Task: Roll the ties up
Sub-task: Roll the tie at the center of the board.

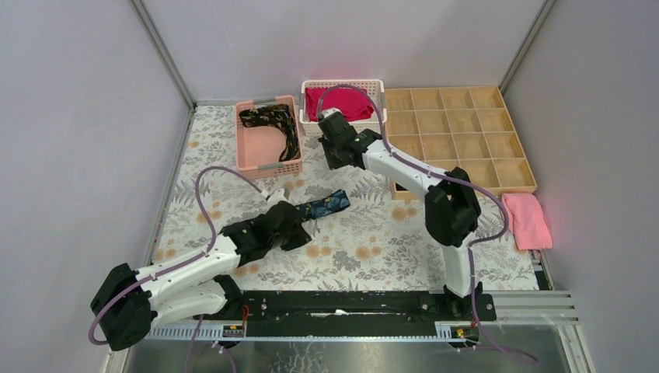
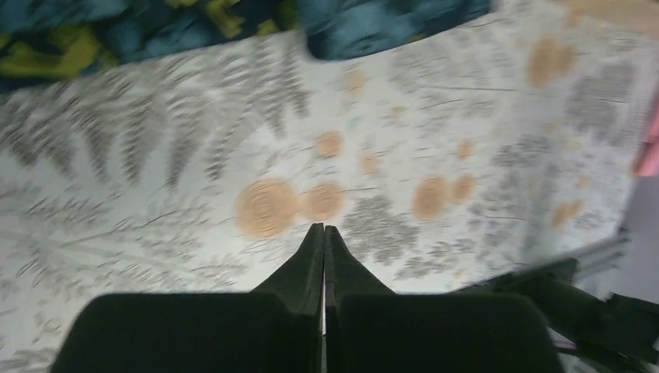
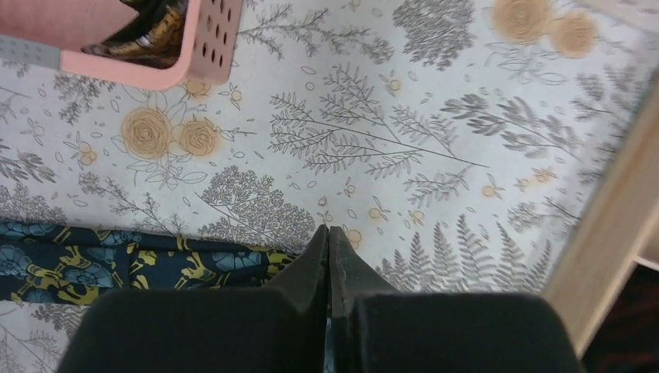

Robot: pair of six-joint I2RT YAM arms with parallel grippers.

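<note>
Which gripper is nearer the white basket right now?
Right. The right gripper, shut, hangs just in front of the white basket, by its near wall. The left gripper, also shut, is well off, down beside the blue tie.

Dark florals on a pale floral table.
The tablecloth (image 1: 373,241) is white with grey ferns and orange roses. In the pink basket (image 1: 268,166), a gold tie (image 1: 272,120): black, gold-brown blooms. In front of the basket, a blue tie (image 1: 326,207): navy, teal and yellow flowers. Right of it, red cloth (image 1: 350,101).
</note>
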